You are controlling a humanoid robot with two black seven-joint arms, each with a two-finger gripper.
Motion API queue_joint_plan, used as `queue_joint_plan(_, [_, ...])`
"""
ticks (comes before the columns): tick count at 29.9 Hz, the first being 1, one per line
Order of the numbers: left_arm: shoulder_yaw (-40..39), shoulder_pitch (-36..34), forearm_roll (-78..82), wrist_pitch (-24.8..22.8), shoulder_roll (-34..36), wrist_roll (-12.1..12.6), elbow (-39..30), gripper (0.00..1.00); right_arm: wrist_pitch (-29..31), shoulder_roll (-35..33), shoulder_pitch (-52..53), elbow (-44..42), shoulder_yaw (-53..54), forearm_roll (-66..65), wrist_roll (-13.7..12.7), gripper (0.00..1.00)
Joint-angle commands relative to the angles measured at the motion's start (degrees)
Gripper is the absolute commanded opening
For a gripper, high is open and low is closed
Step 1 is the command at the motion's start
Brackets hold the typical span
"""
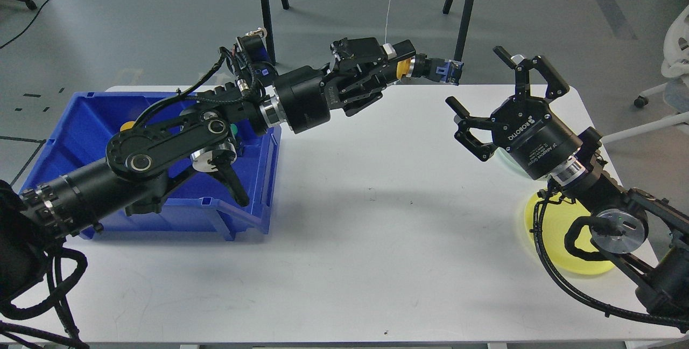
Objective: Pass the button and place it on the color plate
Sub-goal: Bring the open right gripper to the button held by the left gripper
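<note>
My left gripper (395, 61) is shut on a yellow button (425, 67) with a black and blue body, held out in the air above the table's far edge, pointing right. My right gripper (487, 96) is open and empty, a little to the right of and below the button, its fingers spread toward it. The yellow plate (543, 214) lies at the right front, partly hidden by my right arm. The pale green plate (503, 156) is almost wholly hidden behind my right gripper.
A blue bin (86, 123) stands at the left, largely covered by my left arm; a yellow button cap (127, 125) and a green one (232, 131) peek out inside. Black stand legs (463, 9) rise beyond the white table (366, 220).
</note>
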Motion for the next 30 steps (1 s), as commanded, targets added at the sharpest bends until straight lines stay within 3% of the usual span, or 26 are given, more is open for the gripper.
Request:
queue_joint_plan(1, [0.3,0.0,0.1,0.1,-0.1,0.0,0.0,0.09,0.0,-1.1,1.5,0.3,-3.1,0.3,-1.9,0.99])
queue_joint_plan(5, [0.3,-0.1,1.1,0.1,-0.1,0.0,0.0,0.09,0.0,-2.0,4.6,0.4,-6.1,2.7,-3.4,0.99])
queue_joint_plan(21, [0.4,-0.1,2.5,0.1,-0.1,0.0,-0.1,0.09,0.0,-8.0,7.7,6.2,-9.5,5.4,-5.0,0.99])
queue_joint_plan(30, [0.3,-0.1,2.5,0.1,-0.1,0.0,-0.1,0.09,0.0,-7.8,10.2,6.2,-9.9,5.4,-5.3,0.94])
